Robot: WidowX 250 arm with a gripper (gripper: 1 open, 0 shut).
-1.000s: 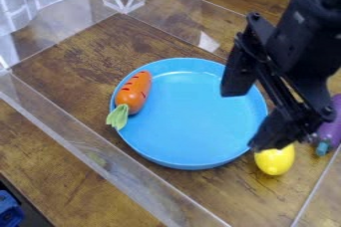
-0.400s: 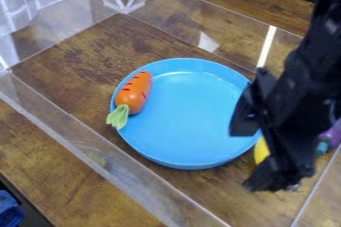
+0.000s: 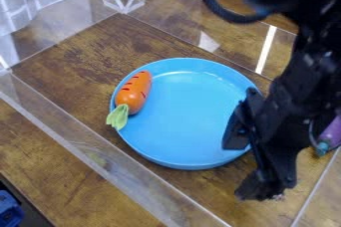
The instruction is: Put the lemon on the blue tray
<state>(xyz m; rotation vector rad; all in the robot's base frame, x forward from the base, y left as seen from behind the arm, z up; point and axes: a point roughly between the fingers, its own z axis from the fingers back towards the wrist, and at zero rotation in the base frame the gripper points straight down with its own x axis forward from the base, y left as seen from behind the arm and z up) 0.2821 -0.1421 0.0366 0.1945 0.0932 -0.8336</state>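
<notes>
Black and bulky, my gripper [image 3: 270,186] has dropped low beside the right rim of the large round light-blue plastic tray [image 3: 186,112], jaws spread wide and holding nothing that I can see. A second ago it hung higher and the small glossy yellow lemon lay plainly visible just off that rim; now the arm covers that spot and I cannot see the fruit. I judge the grasp is close. An orange toy carrot with green leaves [image 3: 130,92] lies on the tray's left edge. Underneath is dark wooden tabletop [image 3: 80,62], fenced by clear acrylic walls [image 3: 67,27].
</notes>
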